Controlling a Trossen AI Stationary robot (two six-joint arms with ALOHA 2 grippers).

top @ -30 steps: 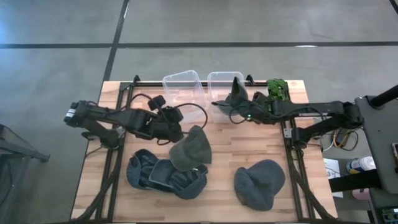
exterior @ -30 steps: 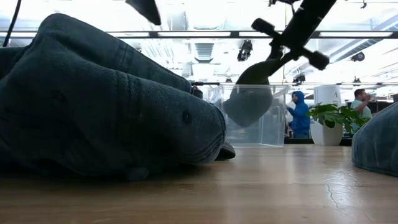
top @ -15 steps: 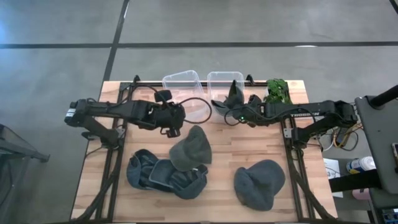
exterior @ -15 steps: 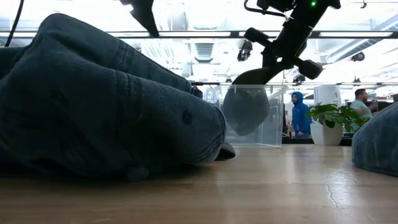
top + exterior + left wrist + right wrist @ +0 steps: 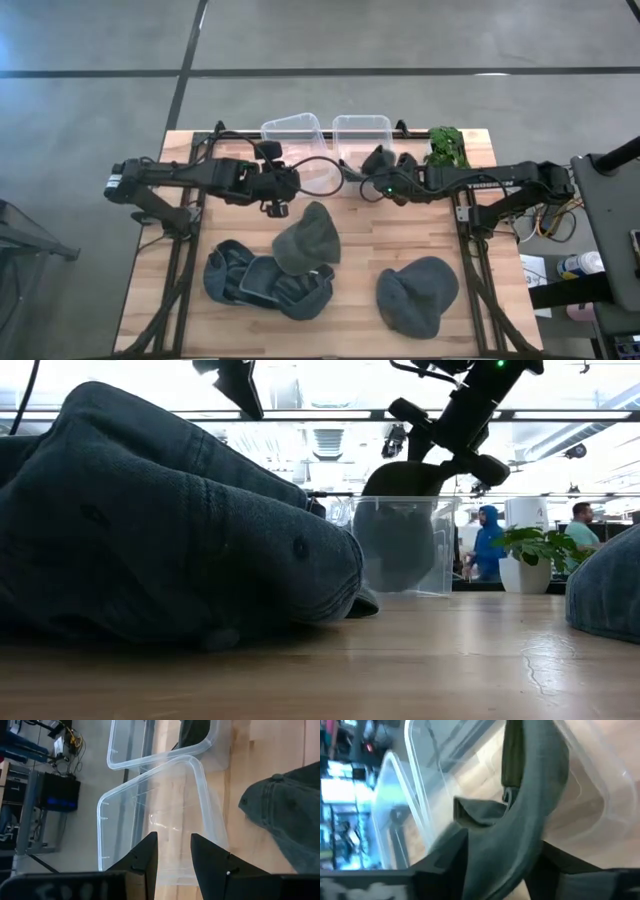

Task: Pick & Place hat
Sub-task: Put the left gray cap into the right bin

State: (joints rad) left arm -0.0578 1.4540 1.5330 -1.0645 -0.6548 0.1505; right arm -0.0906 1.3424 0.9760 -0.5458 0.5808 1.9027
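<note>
A dark hat (image 5: 530,795) lies between the fingers of my right gripper (image 5: 502,855), which stand open over the right clear bin (image 5: 362,120). In the low view the hat (image 5: 395,535) sags inside the bin's walls below my right gripper (image 5: 440,460). My left gripper (image 5: 173,840) is open with nothing between its fingers, beside the left clear bin (image 5: 150,800). On the table a grey beanie (image 5: 308,240) rests on dark denim hats (image 5: 262,282), and another grey hat (image 5: 418,293) lies near right. My right gripper's open fingers (image 5: 445,852) stand on either side of the hat's upper part (image 5: 495,835), and the fabric still lies against them. The fingers come from the table's right side, slanting down. The hat hangs below them into the right bin, slack.
A small green plant (image 5: 447,145) stands right of the bins at the far edge. Black rails (image 5: 465,215) run along the table's left and right sides. Bare wood (image 5: 360,230) lies between the beanie and the bins. People show in the room behind in the low view.
My right gripper has gone down toward the right bin with the dark hat, which hung above the bin and now sags inside it, wider and lower. My left gripper has barely moved, staying near the left bin.
</note>
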